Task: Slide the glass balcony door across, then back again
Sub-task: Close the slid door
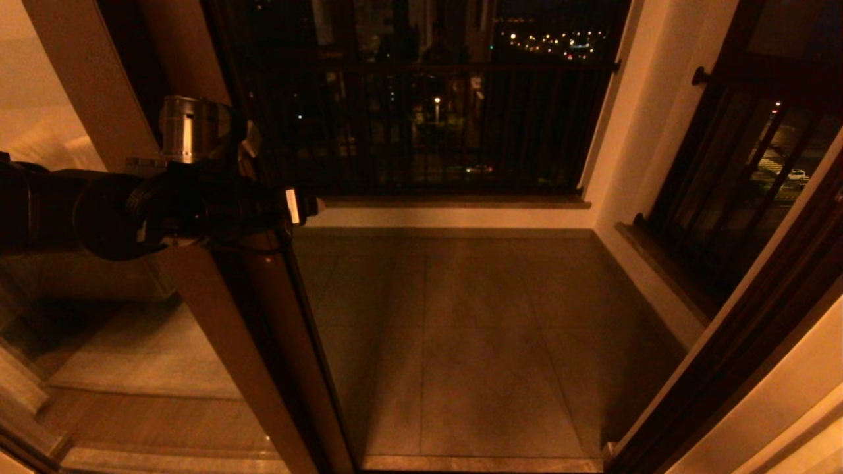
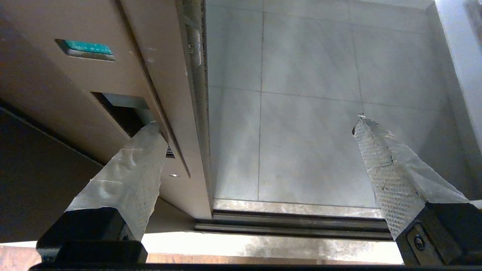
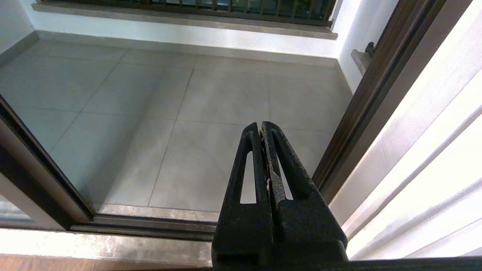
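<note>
So the left gripper (image 2: 260,124) is up against the leading stile of the glass balcony door (image 1: 263,342), and its jaws are spread wide. One taped finger (image 2: 128,177) has its tip tucked into the recessed handle slot (image 2: 120,109) on the face of the stile, while the other finger hangs out in open air over the balcony floor tiles (image 2: 308,143), touching nothing. That makes sense to me: it isn't pinching anything, it's using one finger as a hook in the recess so a sideways pull drags the panel along. No need to clamp when the slot does the holding.

The door itself sits off to the left of the opening from the head camera, so the doorway is mostly open and you look straight out at the railing (image 1: 421,118) and city lights. The stile edge sits between the two spread fingers, much closer to the hooked one. Down below the jaws you can see the floor track (image 2: 293,224) the panel rides on.

The right gripper (image 3: 265,158) is parked low near the threshold, jaws pressed together, holding nothing, pointing out across the balcony with the right door jamb (image 3: 369,94) beside it. Looks idle.

My guess is the finger placement is the fussy bit: if the tip rides out of the slot mid-slide, it'll just skate along the frame.
</note>
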You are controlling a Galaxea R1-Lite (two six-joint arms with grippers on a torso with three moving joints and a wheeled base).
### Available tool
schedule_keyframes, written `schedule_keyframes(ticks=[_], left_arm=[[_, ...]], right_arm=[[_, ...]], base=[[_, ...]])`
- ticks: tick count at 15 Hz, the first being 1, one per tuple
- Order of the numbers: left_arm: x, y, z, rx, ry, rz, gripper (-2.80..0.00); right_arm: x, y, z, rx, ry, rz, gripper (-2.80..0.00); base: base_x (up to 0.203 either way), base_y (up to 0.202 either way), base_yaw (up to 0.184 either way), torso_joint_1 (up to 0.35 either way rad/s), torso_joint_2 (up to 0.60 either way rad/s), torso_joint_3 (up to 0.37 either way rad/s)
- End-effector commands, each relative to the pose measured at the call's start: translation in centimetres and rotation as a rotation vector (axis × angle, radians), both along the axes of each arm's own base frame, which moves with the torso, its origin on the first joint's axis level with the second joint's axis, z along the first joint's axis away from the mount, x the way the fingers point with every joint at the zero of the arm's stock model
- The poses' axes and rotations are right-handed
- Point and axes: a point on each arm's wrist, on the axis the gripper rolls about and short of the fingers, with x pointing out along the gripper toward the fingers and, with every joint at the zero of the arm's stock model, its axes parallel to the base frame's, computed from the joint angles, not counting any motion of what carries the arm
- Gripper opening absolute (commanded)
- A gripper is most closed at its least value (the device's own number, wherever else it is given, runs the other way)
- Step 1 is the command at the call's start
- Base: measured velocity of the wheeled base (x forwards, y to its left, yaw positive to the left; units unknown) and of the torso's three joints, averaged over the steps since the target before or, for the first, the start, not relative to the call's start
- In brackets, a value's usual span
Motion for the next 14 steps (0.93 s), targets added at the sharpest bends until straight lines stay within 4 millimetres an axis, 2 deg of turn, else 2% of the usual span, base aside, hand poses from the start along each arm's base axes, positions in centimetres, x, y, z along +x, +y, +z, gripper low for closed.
schedule_keyframes(ticks=[1,14], left_arm=[[-0.1,-0.3,0.0,-0.002,-0.002,-0.008,0.00],[-0.3,-2.4,0.1,-0.011,-0.042,-0.059,0.00]], right_arm=[[0.0,0.0,0.0,-0.001,0.001,0.000,-2.80],[0.0,0.0,0.0,-0.001,0.001,0.001,-2.80]], base=[[0.000,0.000,0.000,0.000,0.00,0.000],[0.000,0.000,0.000,0.000,0.00,0.000]])
